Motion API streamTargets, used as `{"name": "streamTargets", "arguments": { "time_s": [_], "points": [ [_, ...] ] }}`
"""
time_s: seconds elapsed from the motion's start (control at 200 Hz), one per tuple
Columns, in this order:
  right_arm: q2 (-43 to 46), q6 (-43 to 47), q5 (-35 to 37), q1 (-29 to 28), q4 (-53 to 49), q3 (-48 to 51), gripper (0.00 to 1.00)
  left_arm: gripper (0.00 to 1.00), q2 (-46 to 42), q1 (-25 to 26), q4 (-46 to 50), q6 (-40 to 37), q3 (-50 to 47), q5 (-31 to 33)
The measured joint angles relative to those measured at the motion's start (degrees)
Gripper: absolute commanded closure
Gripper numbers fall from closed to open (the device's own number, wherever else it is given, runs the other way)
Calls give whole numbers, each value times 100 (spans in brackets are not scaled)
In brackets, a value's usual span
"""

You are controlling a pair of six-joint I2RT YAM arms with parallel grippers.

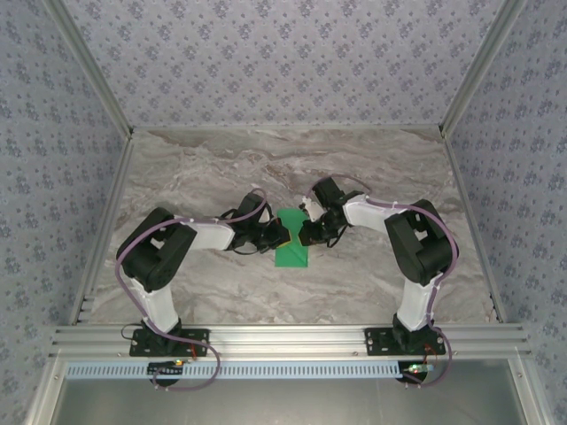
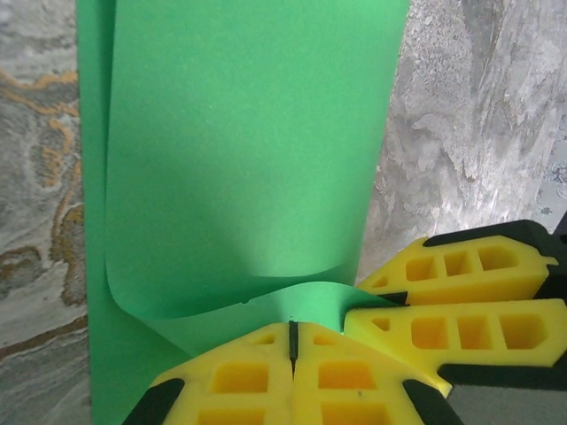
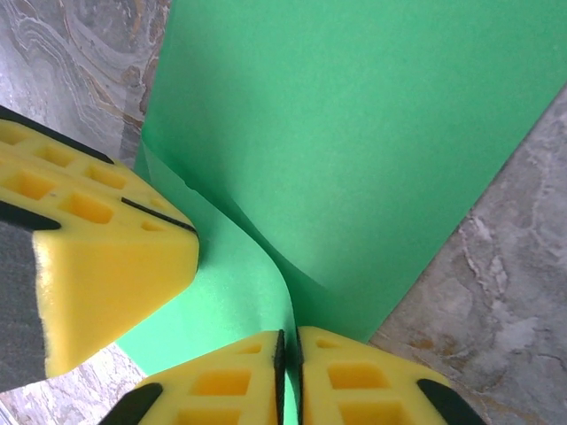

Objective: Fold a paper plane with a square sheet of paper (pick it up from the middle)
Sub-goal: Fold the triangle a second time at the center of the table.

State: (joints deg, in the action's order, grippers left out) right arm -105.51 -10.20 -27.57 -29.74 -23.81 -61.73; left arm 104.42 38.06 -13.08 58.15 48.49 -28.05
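The marbled worktop point(image 1: 221, 168) takes up the middle of my overhead view. The left arm point(image 1: 168, 248) and right arm point(image 1: 416, 239) both reach in towards its middle. Between their tips lies the square sheet of paper point(image 1: 292, 248), bright green and flat on the stone, with its upper layer curled over along a soft, unpressed fold.

From the left wrist I see that layer rising in a smooth curve just ahead of the left fingers point(image 2: 239, 372). They are pressed together at the sheet's edge, resting over the lower layer, and I cannot tell whether any paper is caught between them.

The right fingers point(image 3: 354, 381) are drawn nearly together, and the curled layer's edge runs straight into the slit between them, so they are closing on the sheet.
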Motion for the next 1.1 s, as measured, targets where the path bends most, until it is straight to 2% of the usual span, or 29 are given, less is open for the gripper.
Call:
{"name": "streamTargets", "arguments": {
  "time_s": [1.099],
  "points": [
    [-131,-2,4,0,4,-46,92,100,-2,186,-42,-22,22,-111]
  ]
}}
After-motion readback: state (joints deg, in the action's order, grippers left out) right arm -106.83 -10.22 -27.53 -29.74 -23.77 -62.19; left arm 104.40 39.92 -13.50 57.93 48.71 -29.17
